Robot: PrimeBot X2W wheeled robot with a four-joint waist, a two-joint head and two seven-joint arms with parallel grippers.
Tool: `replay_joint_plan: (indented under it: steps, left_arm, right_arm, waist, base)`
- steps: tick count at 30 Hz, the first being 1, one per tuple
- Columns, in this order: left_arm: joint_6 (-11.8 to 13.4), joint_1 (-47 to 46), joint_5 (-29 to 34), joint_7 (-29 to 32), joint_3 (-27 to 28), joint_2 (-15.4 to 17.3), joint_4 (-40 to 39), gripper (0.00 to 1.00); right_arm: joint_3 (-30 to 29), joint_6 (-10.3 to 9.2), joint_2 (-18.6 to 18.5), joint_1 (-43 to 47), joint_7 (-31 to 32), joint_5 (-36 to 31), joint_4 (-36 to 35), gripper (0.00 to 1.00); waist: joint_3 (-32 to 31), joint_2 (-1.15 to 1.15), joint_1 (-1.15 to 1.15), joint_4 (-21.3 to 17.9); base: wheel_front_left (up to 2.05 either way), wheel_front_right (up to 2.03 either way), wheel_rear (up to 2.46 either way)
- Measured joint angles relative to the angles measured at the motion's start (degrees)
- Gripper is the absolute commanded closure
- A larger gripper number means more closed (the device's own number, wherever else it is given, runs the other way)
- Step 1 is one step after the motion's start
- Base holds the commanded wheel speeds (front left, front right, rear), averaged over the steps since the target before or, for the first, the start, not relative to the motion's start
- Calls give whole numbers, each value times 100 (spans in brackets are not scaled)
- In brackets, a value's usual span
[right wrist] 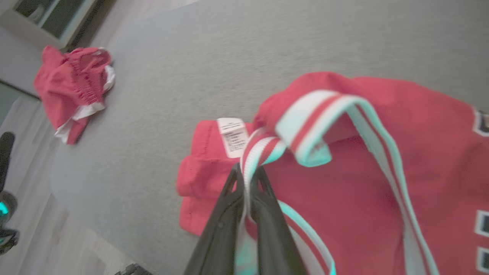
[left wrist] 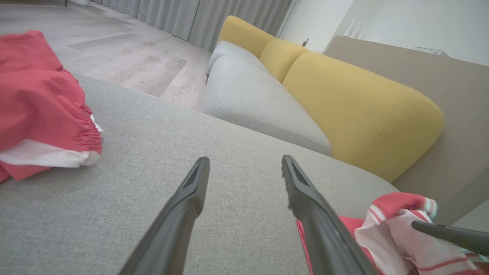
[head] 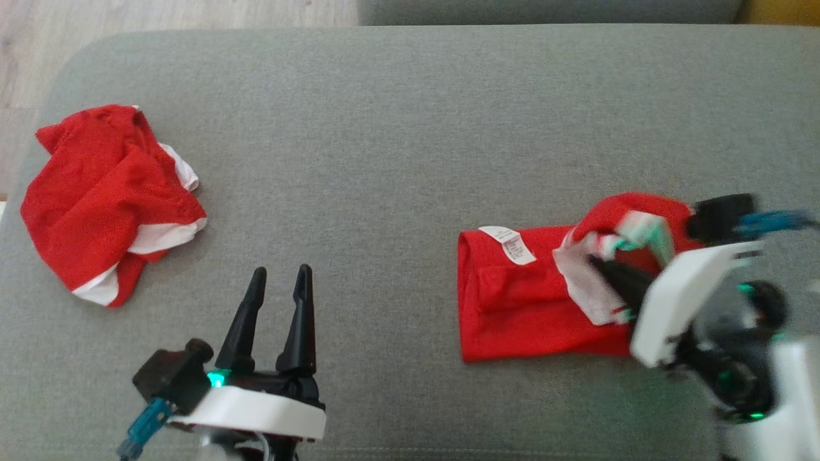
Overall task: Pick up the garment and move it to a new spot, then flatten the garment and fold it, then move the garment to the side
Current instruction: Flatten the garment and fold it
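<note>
Right pincer is clamped on the jersey by its striped trim, left pincer gapes wide. I'd pull that edge over slow and low so it lands flat.

The scene is lit softly and evenly by bright, diffuse daylight. Faint shadows are cast on the grey cushion, a thin one under the crumpled red cloth near its left edge. In the head view the right hand is smeared by motion blur. The right wrist view is slightly soft, the stripes on the trim of the red jersey staying distinct. The left wrist view is rendered sharply, though the yellow backrest is bowed by wide-angle distortion.
</note>
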Motion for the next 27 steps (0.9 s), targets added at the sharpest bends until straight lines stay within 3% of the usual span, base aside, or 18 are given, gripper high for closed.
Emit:
replay_joint_plan:
  steps: [9, 27]
  left_arm:
    - [1, -13, 0, 0, -83, 0, 172, 0]
    - [44, -12, 0, 0, -385, 2, 314, 0]
  right_arm:
    - [1021, 0, 289, -34, -328, 2, 472, 100]
    - [1397, 0, 433, -799, -1333, 320, 1646, 100]
  waist:
    - [-45, 0, 0, 169]
    - [-101, 0, 0, 183]
  base:
    - [0, 0, 0]
    - [0, 0, 0]
